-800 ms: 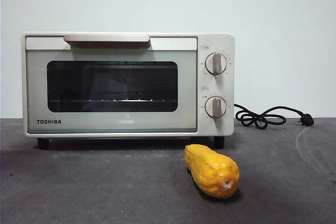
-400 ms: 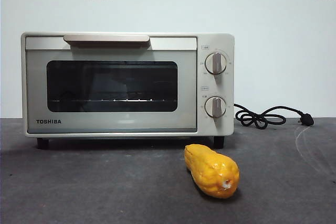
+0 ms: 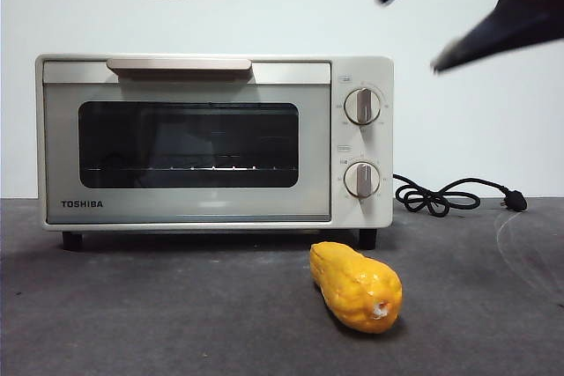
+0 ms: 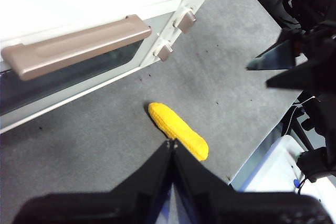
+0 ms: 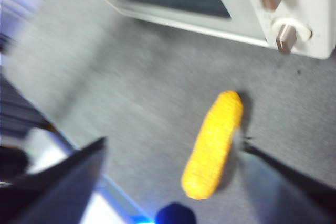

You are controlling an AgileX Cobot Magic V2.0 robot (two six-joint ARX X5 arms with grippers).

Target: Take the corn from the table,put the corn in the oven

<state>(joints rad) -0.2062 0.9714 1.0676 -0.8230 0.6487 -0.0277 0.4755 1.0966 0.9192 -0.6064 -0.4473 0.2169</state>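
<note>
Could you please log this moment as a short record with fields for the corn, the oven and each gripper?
corn: corn lies on the table in front of the oven's knob side, untouched
oven: oven has its door shut; power cord lies beside it
right gripper: right gripper is open, high in the air above the corn, holding nothing
left gripper: left gripper is shut, empty, above the table
task state: corn not yet grasped

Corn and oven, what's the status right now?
Right gripper open, high above the corn. Left gripper shut, holding nothing. Corn lies on the table, untouched, in front of the oven. Oven door shut.
</note>
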